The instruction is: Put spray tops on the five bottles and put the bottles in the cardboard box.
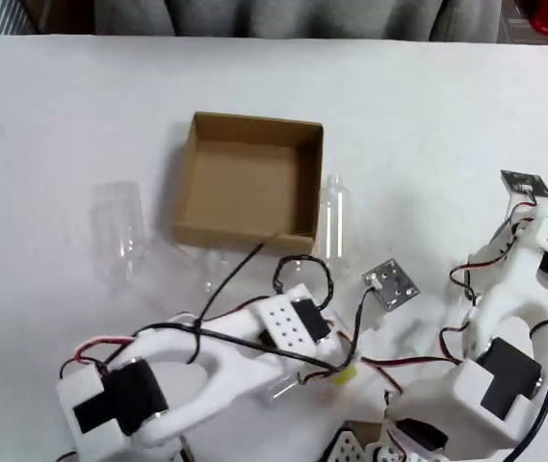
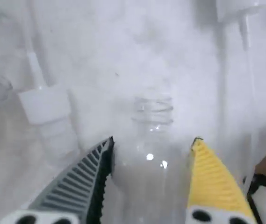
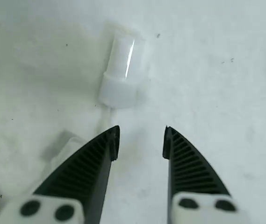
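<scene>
Left gripper point(image 2: 152, 140) is straddling a clear bottle point(image 2: 147, 172). Its grey and yellow fingers are pressing on either side of the body, so it is looking clamped on it. The bottle's long axis is running straight out ahead of this gripper, with the bare threaded neck point(image 2: 154, 109) pointing away from the wrist and no top on it.

Right gripper point(image 3: 142, 128) is sitting with its fingers apart, carrying nothing. A spray top point(image 3: 121, 70) is lying on the table point(image 3: 226, 56) just ahead of its fingertips, a little off toward one finger. Its long axis is roughly in line with the gripper, and its thin tube is trailing back toward the gap. The right arm is clearly the nearer one, so the pick is looking like a short push forward plus a slight sideways correction.

A second top point(image 3: 67, 144) is lying just beside one right finger, partly hidden, and is risking a nudge. The far side of the spray top is giving room to move.

The cardboard box point(image 1: 249, 178) is sitting well beyond both grippers, with another bottle point(image 1: 331, 217) lying just beside its wall.
</scene>
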`<state>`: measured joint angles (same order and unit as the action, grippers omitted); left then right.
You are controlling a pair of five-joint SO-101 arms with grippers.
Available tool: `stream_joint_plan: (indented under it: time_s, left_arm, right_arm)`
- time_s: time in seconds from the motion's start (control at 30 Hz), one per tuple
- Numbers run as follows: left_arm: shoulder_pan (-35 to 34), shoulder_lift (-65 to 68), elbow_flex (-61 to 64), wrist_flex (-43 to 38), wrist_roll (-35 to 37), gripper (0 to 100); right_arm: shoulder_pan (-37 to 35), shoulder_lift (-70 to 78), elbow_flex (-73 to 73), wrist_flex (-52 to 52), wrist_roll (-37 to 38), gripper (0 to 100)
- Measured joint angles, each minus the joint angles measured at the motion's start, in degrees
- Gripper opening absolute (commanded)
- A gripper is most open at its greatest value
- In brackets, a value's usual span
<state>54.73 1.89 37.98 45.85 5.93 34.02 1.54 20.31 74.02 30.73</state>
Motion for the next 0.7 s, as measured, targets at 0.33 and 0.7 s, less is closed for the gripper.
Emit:
stream_joint_plan:
  time_s: [0.33, 0.7]
  left_arm:
    - [0.09, 1.14, -1.23, 0.0, 0.09, 2]
    - [-5.19, 0.62, -1.23, 0.0, 2.11, 27]
  right_arm:
    - [0.0, 0.0, 0.0, 0.0, 0.0, 11.9]
    - [0.0, 0.0, 0.0, 0.0, 0.0, 11.9]
